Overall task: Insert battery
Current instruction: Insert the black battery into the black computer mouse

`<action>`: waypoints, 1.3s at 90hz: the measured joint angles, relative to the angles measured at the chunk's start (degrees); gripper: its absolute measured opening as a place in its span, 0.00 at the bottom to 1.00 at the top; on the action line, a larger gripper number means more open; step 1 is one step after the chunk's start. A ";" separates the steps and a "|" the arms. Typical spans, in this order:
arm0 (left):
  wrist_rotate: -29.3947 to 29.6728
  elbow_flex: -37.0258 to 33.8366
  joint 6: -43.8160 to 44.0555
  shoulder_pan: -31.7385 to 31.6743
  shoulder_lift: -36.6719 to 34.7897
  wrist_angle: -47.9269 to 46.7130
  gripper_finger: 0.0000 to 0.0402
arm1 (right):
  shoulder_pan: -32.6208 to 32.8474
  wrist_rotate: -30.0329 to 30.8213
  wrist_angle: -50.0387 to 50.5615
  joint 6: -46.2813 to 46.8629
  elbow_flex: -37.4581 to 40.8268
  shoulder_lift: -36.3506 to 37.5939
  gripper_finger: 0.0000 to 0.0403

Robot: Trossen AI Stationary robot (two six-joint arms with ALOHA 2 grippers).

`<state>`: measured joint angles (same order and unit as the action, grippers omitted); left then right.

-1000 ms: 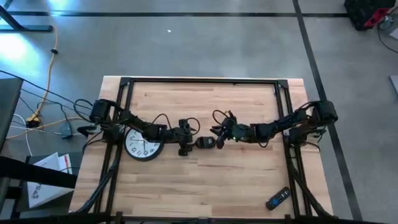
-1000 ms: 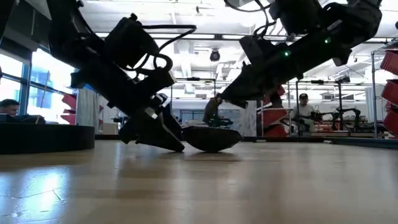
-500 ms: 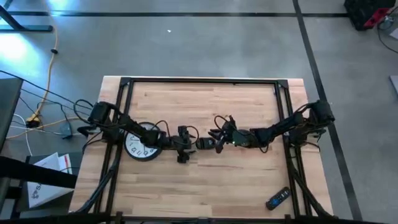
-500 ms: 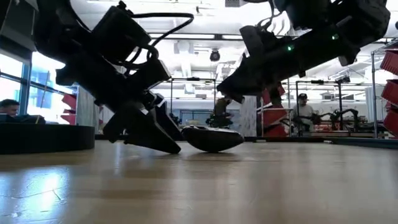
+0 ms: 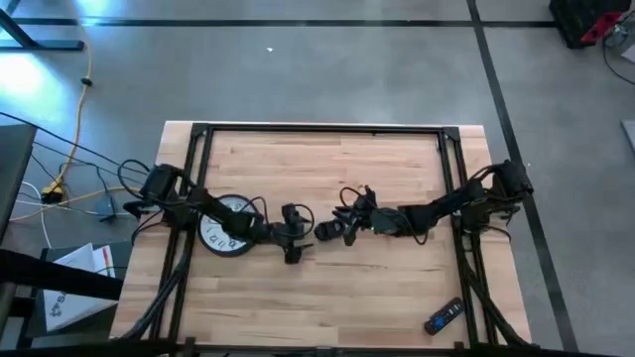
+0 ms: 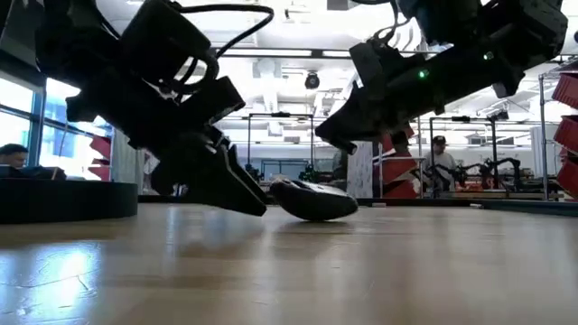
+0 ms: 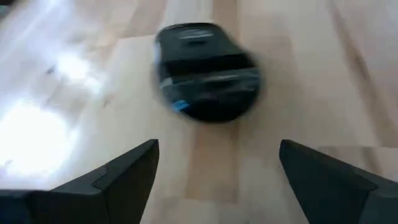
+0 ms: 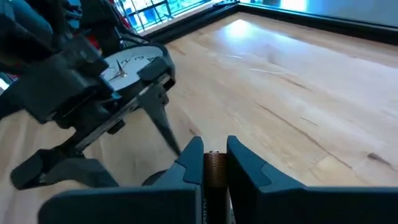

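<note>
**Battery held above the mouse at mid-table**

We see the black mouse point(image 7: 206, 70) lying mid-table, just beyond the spread, empty fingers of the left gripper point(image 7: 214, 168). From the right, the right gripper point(image 8: 211, 163) pinches a battery point(image 8: 215, 169) just beside it. A clock point(image 5: 220, 231) lies left.

Through my left wrist camera I see a dark, rounded device point(image 7: 207, 79), possibly a computer mouse, lying blurred on the pale wooden worktop point(image 7: 298, 74). My left gripper point(image 7: 217, 180) has its two dark fingers point(image 7: 127, 174) spread wide, short of it.
</note>
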<state>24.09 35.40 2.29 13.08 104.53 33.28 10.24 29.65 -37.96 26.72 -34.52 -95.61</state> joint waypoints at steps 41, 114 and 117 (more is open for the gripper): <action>-2.36 0.44 -0.98 -1.82 0.00 0.44 0.79 | 0.70 -1.21 -4.55 -2.98 -0.02 -0.63 0.03; -1.83 0.48 -0.98 -3.59 -0.02 1.42 0.79 | 0.33 -10.41 -16.89 -8.29 0.44 -8.44 0.03; -1.83 0.48 -0.98 -3.73 -0.02 1.41 0.79 | 0.10 -10.99 -16.81 -8.40 0.44 -8.44 0.03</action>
<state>22.26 35.88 1.30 9.36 104.51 34.69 10.34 18.66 -54.77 18.32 -34.09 -104.05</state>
